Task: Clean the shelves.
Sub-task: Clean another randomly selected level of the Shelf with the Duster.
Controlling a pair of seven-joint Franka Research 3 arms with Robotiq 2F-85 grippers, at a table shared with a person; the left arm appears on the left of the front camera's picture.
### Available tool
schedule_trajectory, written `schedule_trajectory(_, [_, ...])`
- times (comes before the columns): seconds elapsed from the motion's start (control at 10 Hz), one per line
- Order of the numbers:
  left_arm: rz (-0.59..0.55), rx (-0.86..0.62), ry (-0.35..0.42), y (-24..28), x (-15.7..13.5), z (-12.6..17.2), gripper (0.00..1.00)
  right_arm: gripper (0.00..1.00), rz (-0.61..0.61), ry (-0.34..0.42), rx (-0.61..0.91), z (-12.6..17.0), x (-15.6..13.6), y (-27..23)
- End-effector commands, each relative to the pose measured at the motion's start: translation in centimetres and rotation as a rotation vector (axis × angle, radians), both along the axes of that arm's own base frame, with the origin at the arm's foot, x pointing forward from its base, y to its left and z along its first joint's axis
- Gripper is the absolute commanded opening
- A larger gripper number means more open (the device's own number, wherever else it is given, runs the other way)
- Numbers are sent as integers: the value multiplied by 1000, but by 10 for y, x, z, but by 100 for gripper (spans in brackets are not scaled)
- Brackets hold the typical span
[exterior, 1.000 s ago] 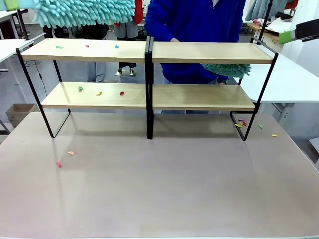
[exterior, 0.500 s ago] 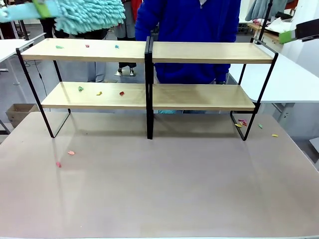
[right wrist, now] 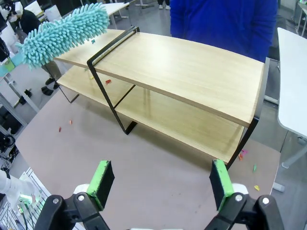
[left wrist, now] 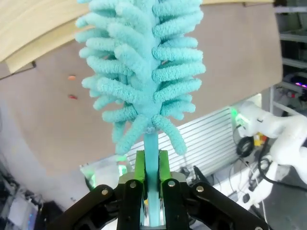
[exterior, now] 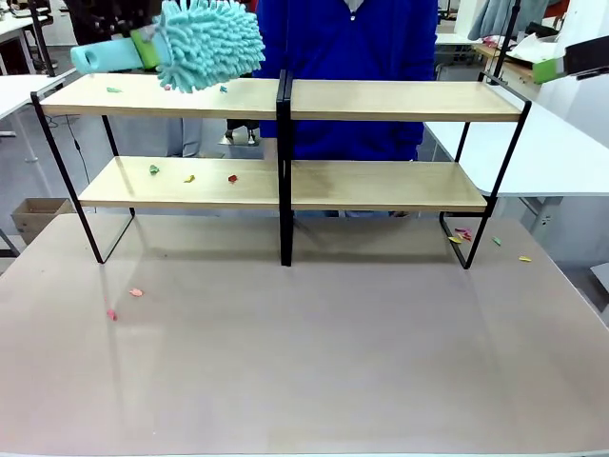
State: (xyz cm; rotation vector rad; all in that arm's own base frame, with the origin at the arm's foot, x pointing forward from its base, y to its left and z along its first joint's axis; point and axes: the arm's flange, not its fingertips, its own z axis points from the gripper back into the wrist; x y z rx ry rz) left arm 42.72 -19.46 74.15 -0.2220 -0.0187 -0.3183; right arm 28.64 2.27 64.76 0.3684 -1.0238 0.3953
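The left claw [left wrist: 152, 191] clamps the duster [exterior: 205, 43] handle. The duster head lies over the top-left board of the shelves [exterior: 400, 100], far on the counter [exterior: 314, 352], long axis slanting across the board. The right claw [right wrist: 162, 184] stands wide, empty.

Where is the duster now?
In the front view, the teal duster is at upper left, over the left half of the shelves' top board, held by the left gripper.

Black-bodied left gripper [left wrist: 151, 165], bright green pads [left wrist: 139, 166], round silver screws [left wrist: 168, 183]; right gripper [right wrist: 162, 181] alike, black with green. Worn opposite: plain royal-blue long-sleeved top [exterior: 352, 67].
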Motion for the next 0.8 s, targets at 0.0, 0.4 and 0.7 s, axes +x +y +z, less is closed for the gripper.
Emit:
schedule_trajectory(0.0, [114,85,16,3,-3,-19,12,100,1,0,5,0,0,-1])
schedule_trajectory(0.4, [243,123,9,19,-25,-48,12,100,1,0,5,0,0,-1])
schedule_trajectory(0.7, [390,86,-44,51,-38,-43,12,100,1,0,5,0,0,-1])
